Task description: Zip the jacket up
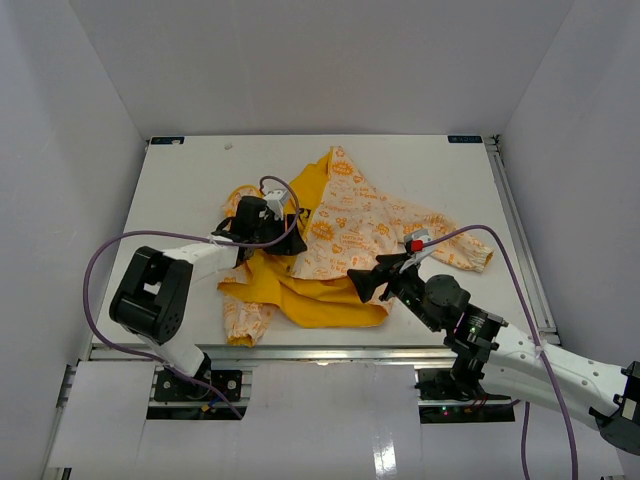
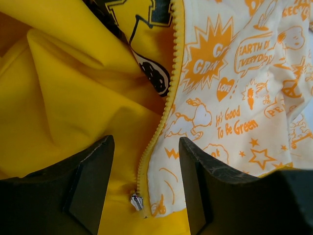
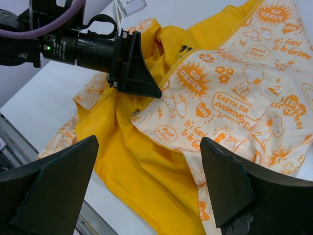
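My left pincer (image 1: 286, 224) sits at the left side of the white table (image 1: 190, 190), over the jacket (image 1: 350, 230). Its two dark fingers (image 2: 93, 161) are spread apart and grip nothing. In the left wrist view they stand either side of the yellow zipper (image 2: 166, 112), with bright yellow lining to the left and cream cloth printed with orange cartoons to the right. A small metal slider (image 2: 136, 200) hangs low on the zipper teeth, between the fingers. The jacket lies crumpled and open in the middle of the table, yellow lining showing at its left and near edge, one sleeve trailing right. My right pincer (image 1: 362, 282) is at the jacket's near edge, also wide open and holding nothing, pointing toward the left pincer.
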